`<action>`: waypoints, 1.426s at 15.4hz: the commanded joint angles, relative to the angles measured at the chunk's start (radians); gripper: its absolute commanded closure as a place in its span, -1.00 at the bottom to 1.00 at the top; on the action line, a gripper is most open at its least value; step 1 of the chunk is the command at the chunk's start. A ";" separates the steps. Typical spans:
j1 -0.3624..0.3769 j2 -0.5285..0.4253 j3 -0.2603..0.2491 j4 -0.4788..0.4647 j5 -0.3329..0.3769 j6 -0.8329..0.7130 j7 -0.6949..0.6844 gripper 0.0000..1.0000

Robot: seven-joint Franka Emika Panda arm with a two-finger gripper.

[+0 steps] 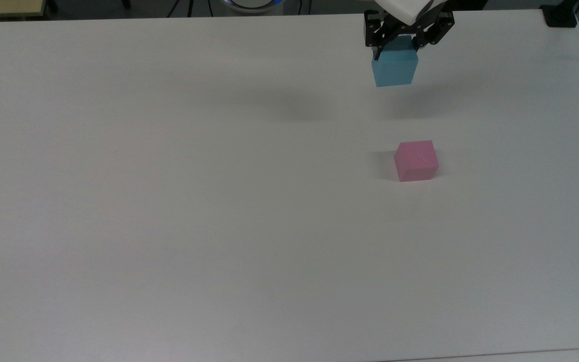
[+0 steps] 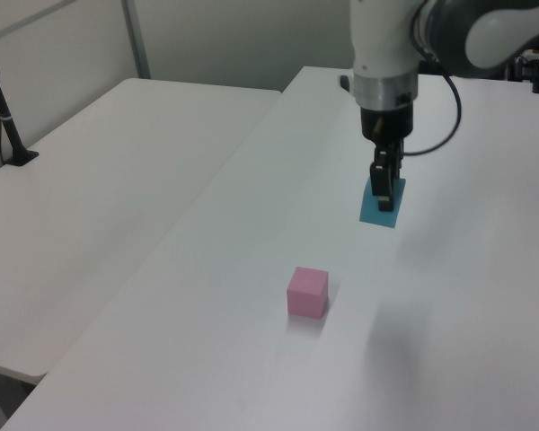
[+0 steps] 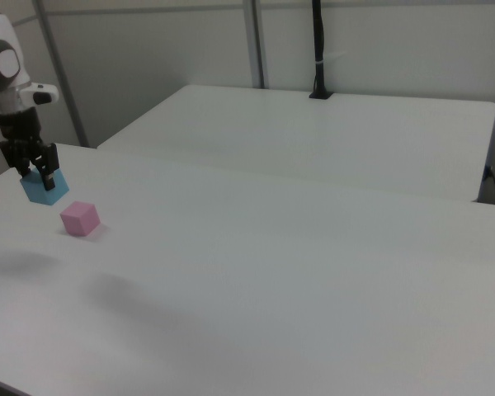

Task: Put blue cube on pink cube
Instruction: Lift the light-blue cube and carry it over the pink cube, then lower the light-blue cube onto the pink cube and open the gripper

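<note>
Top view, upper right: the black two-finger gripper w/ white arm is pinching the small sky-blue matte cube, held up off the big white table. Below it in the frame, well apart, the small pastel pink matte cube sits flat on the table. Left view: blue cube hangs at upper right, pink cube near the middle.

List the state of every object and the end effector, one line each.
end effector: shut on the blue cube, raised above the table.
blue cube: gripped, lifted clear of the table, not over the pink cube.
pink cube: resting on the table, nothing on top.
table: white, carrying the pink cube.
</note>
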 commanded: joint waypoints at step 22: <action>0.208 0.361 -0.140 0.287 -0.087 0.187 0.049 0.07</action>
